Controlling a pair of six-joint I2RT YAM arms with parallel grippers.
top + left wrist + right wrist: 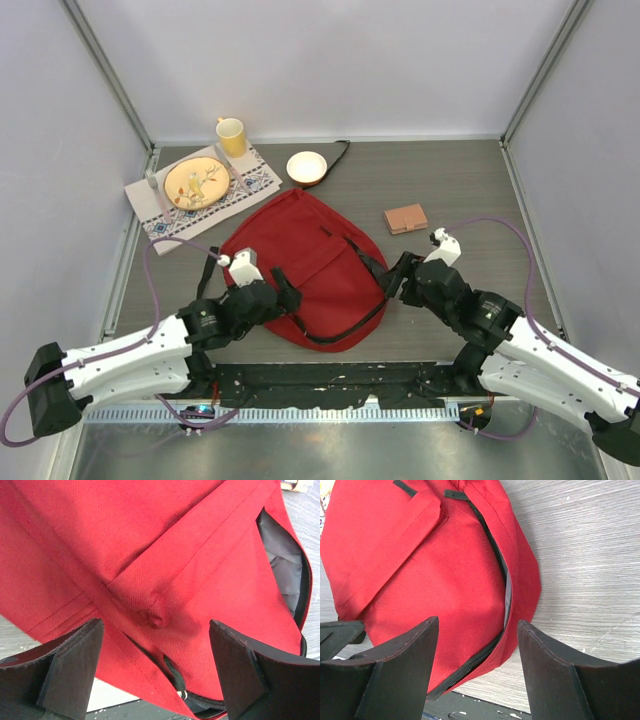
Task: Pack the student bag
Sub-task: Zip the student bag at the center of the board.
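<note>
The student bag [300, 255] lies flat in the middle of the worktop [450, 180]. Its zipper [485, 655] is partly undone along the right side, so the grey lining [280, 565] shows. My left jaws stand apart over the near left part of the red fabric and hold nothing. My right jaws are also apart and empty, just over the zipper edge. I judge that the step in hand is opening the mouth of the bag. The next move, I think, calls for pinching one lip of the opening and lifting it, so that the small brown flat thing [405, 218] near the bag can go in.
</note>
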